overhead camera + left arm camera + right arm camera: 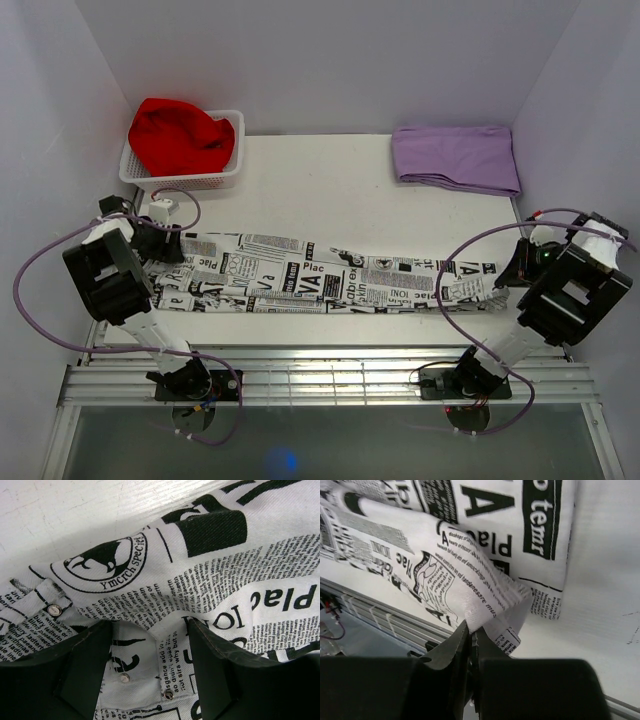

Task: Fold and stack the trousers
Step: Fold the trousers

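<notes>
Overhead view above table (pixel 330 170); both wrist views close on trousers (pixel 300 285).

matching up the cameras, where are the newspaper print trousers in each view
top external: trousers lie flat, stretched left to right across the near half of the table.
left wrist: trousers fill most of the picture, under the left gripper, jaws open.
right wrist: trousers upper left, a hem pinched by the right gripper.
shared landmark: the white table top beside the cloth.

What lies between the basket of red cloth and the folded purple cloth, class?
Nothing: the table between the basket and the purple cloth is bare, as the top external view shows. The trousers lie lower down in that view.
</notes>
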